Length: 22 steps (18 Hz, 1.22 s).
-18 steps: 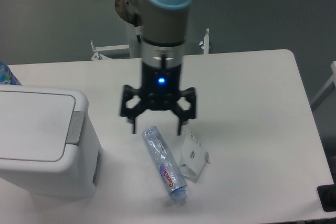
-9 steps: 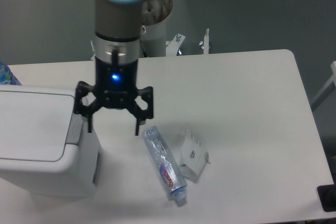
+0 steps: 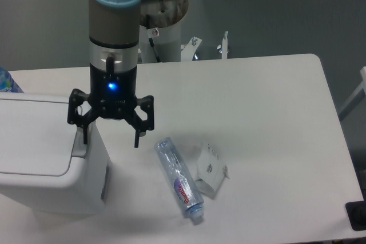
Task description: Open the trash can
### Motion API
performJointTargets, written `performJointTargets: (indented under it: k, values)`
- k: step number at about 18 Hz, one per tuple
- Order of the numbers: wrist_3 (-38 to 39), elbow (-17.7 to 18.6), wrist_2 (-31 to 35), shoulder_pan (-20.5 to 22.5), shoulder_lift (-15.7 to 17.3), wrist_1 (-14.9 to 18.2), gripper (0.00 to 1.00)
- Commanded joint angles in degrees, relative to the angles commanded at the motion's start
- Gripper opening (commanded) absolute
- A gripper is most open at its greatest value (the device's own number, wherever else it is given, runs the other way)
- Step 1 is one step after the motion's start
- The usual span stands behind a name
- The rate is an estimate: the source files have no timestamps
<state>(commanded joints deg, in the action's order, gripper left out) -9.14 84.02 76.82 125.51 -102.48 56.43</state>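
Note:
The trash can [image 3: 40, 158] is a large white boxy bin at the left front of the table, its flat lid closed. Its grey push tab [image 3: 80, 144] lies along the lid's right edge. My gripper [image 3: 110, 140] hangs open over the bin's right edge. Its left fingertip [image 3: 84, 137] is over the push tab; whether it touches the tab cannot be told. The right fingertip [image 3: 136, 142] hangs over the bare table to the right of the bin. The gripper holds nothing.
A clear plastic bottle [image 3: 179, 179] lies on the table right of the bin, cap toward the front. A small crumpled white packet [image 3: 210, 171] lies beside it. A blue-patterned object [image 3: 7, 81] shows at the far left edge.
The arm has moved left from above the bottle to over the bin's right edge. The gripper has stayed open. The bottle, packet and bin have not moved.

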Motion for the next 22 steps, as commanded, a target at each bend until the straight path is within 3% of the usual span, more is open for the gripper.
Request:
performJointTargets:
  k: [15,22]
  values:
    - [0.0,1.06,0.0,-0.35,-0.44,0.0,1.0]
    - [-0.26,-2.63,0.09,1.48,0.09,-1.05,1.0]
